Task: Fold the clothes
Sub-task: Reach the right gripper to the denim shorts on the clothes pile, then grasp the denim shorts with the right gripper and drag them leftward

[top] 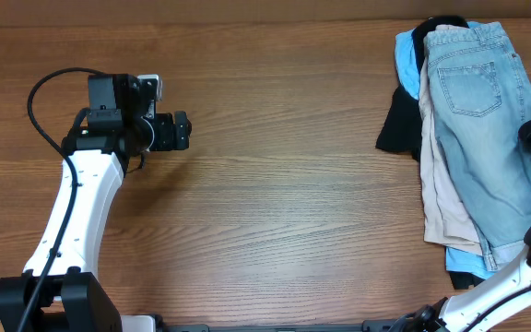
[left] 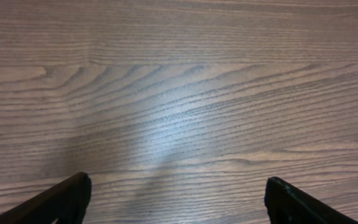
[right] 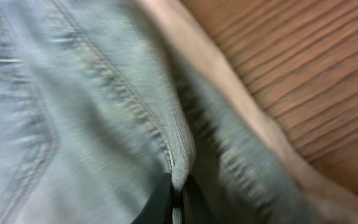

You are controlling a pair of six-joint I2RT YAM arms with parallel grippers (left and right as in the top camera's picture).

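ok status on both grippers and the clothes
Left gripper open over bare table. Right gripper shut on a fold of the jeans, top of the clothes pile. Nothing in the way.

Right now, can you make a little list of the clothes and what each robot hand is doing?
top of pile: light blue denim jeans
underneath: beige cloth garment, black garment, pale blue top
left gripper: open, over bare brown wooden table
right gripper: shut, pinching a fold of the jeans
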